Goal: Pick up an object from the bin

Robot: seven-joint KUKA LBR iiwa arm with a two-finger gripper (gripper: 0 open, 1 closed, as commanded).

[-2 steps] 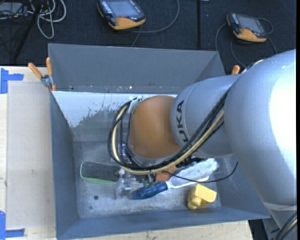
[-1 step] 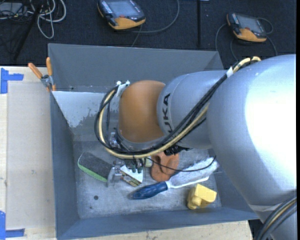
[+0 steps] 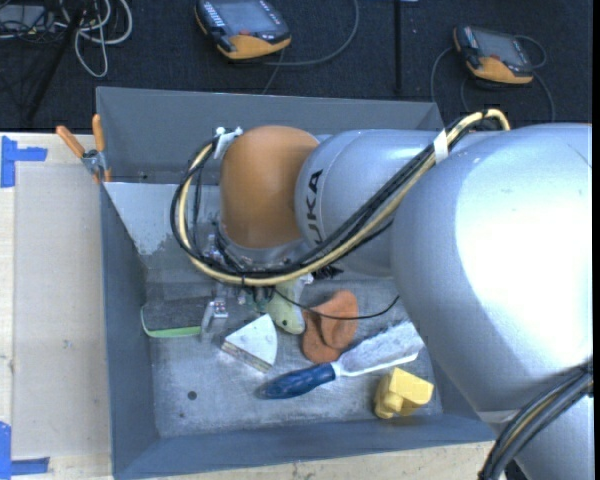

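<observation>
where the gripper (image 3: 216, 316) hangs low toward the bin's (image 3: 125, 368) left wall, spread or pressed together cannot be told; green-edged grey sponge (image 3: 170, 318) just beside it; white wedge (image 3: 252, 340), blue-handled brush (image 3: 310, 376) near.

Light is supplied from above, at a moderate level. Broad, soft highlights are carried on the silver arm (image 3: 500, 258) and its orange cover (image 3: 265, 183). The floor of the bin (image 3: 170, 368) is shaded beneath the arm, while a brighter patch is seen on its upper-left inner wall (image 3: 140, 213). The area beyond the bin is left dark.
</observation>
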